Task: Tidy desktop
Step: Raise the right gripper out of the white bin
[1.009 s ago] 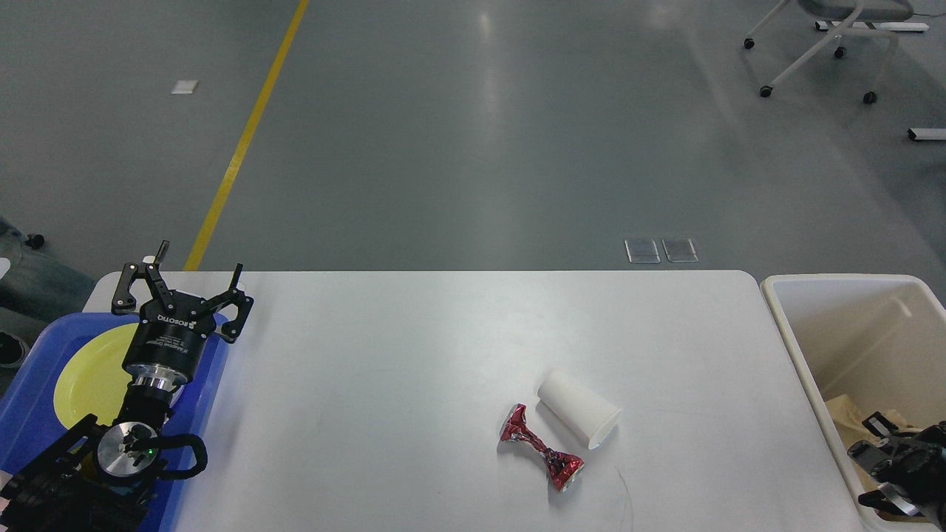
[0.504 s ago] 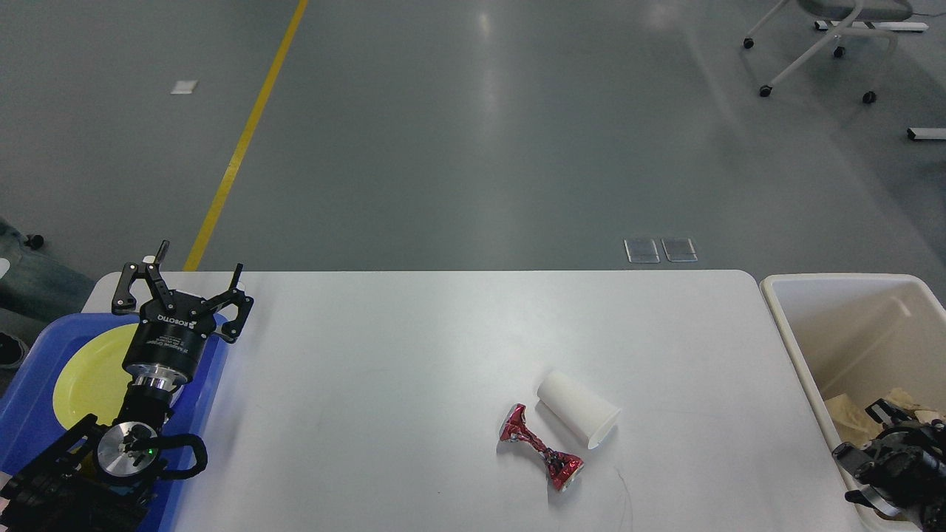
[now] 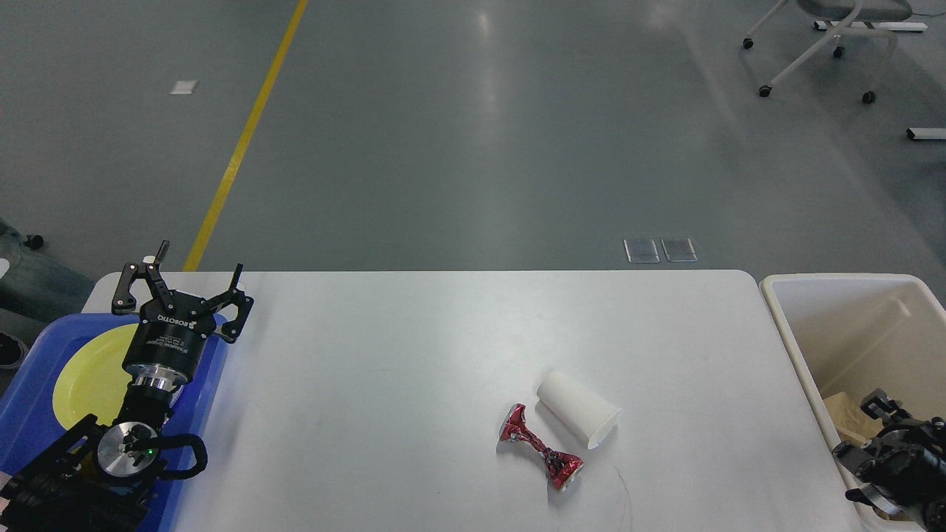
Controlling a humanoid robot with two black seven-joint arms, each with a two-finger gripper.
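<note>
Across the desktop (image 3: 414,355): broad bare white surface from the far rounded edge toward the near edge; only clutter sits right of centre. White paper cup (image 3: 579,418) lying on its side, mouth toward the near right. Crushed red can (image 3: 540,448) just beside the cup on its near-left side, twisted at the waist; contact between the two not resolvable.

Left gripper (image 3: 196,277) at the desktop's far left corner, fingers spread apart, holding nothing, well apart from cup and can. Wide clear stretch of desktop between that gripper and the clutter.

Right gripper (image 3: 876,406) off the desktop's right edge, over the cream bin (image 3: 785,325), dark and partly cut off at the frame edge; finger state not readable. Nearer to the cup than the left gripper is.

Blue tray (image 3: 33,369) overlapping the desktop's left edge, carrying a yellow plate (image 3: 92,377), partly hidden by the left arm. Cream bin close against the desktop's right edge, crumpled tan paper (image 3: 850,417) at its bottom.
</note>
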